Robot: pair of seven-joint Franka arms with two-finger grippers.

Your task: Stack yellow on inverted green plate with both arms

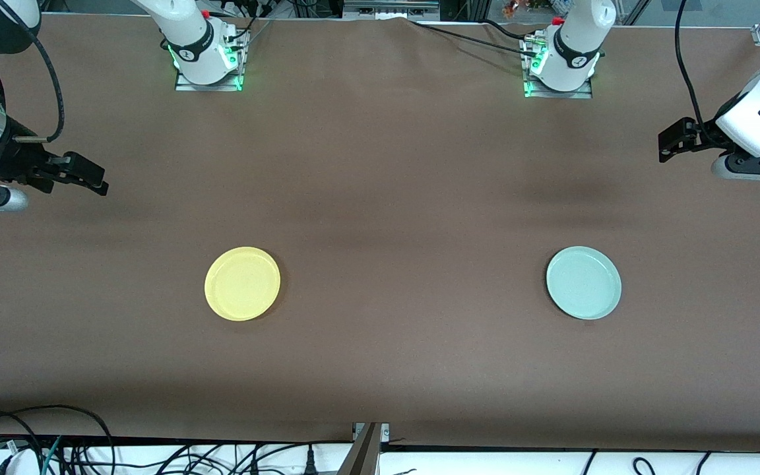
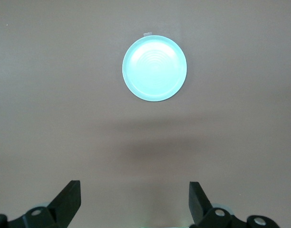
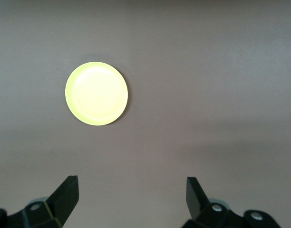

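The yellow plate (image 1: pixel 242 284) lies flat on the brown table toward the right arm's end; it also shows in the right wrist view (image 3: pixel 96 93). The pale green plate (image 1: pixel 583 282) lies flat toward the left arm's end, level with the yellow one; the left wrist view (image 2: pixel 154 68) shows faint concentric rings on its upward face. My right gripper (image 1: pixel 93 178) (image 3: pixel 131 180) is open and empty, up in the air over the table's edge at its own end. My left gripper (image 1: pixel 670 142) (image 2: pixel 134 185) is open and empty, up over the table at its own end. Neither touches a plate.
The two arm bases (image 1: pixel 207 56) (image 1: pixel 561 66) stand along the table's edge farthest from the front camera. Cables (image 1: pixel 57 442) and a metal bracket (image 1: pixel 368 445) lie below the table's nearest edge. The brown table (image 1: pixel 406 198) is bare between the plates.
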